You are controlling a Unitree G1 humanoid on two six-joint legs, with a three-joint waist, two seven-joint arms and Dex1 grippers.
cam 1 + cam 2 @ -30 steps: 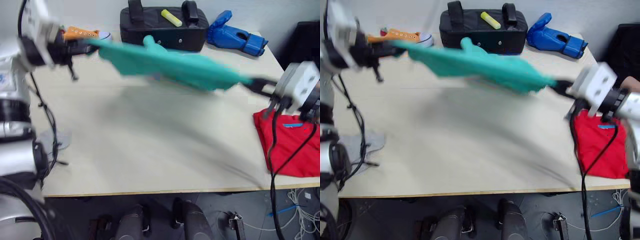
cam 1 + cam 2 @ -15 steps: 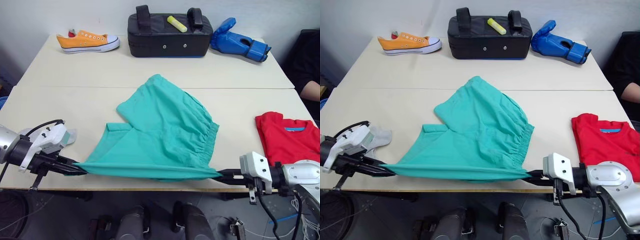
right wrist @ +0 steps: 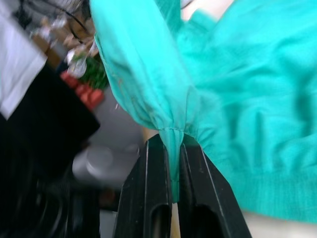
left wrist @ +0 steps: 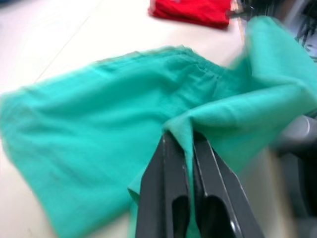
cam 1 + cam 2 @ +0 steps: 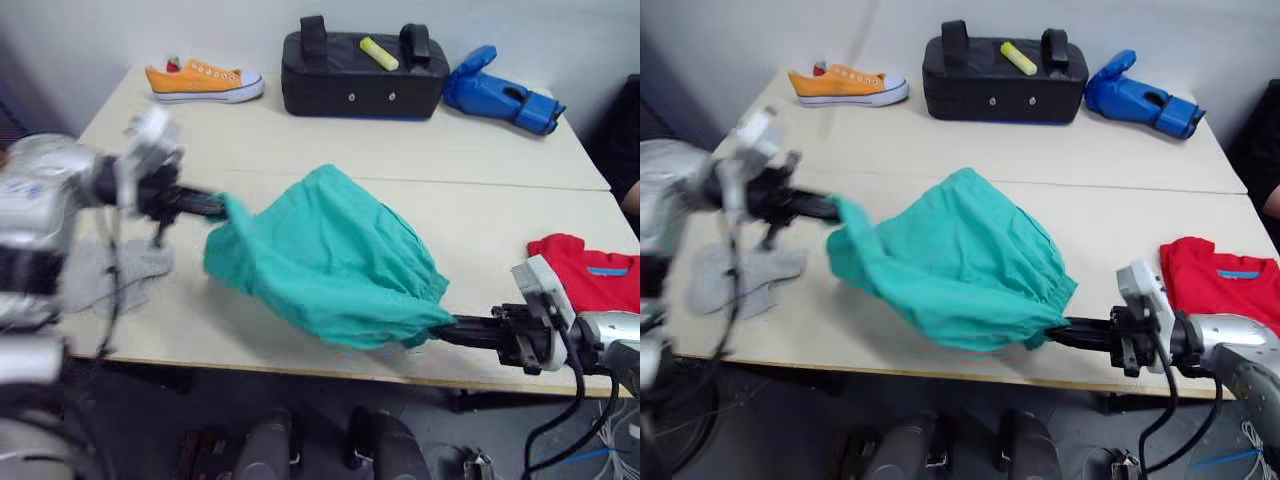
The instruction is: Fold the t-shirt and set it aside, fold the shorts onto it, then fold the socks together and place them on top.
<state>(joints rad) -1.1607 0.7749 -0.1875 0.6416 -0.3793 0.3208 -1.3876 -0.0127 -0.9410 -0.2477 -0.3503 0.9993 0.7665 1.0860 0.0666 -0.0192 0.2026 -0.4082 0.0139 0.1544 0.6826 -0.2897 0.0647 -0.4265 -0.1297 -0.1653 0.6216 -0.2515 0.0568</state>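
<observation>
The shorts [image 5: 330, 255] hang bunched between the two claws above the middle of the tabletop [image 5: 330, 150], with part of the cloth resting on the surface. The left claw [image 5: 222, 207], raised over the left part of the tabletop, is clamped on one corner of the teal cloth; in the left wrist view its two black fingers [image 4: 166, 188] stand nearly together with a fold of the fabric pinched between them. The right claw [image 5: 447, 326], low at the near edge toward the right, grips the gathered waistband end, and the right wrist view shows a thin pleat of teal cloth squeezed between its fingers [image 3: 148, 193].

The t-shirt [image 5: 590, 285] lies folded on the right side of the tabletop, its blue collar label facing up, well apart from the shorts. The socks [image 5: 740, 280] lie flat on the near left part of the tabletop, below the left arm.

Along the far edge sit an orange sneaker [image 5: 203, 82] at the left, a black padded bag [image 5: 362, 78] in the middle with a yellow marker [image 5: 378, 53] on top, and a blue glove [image 5: 500, 92] to the right.
</observation>
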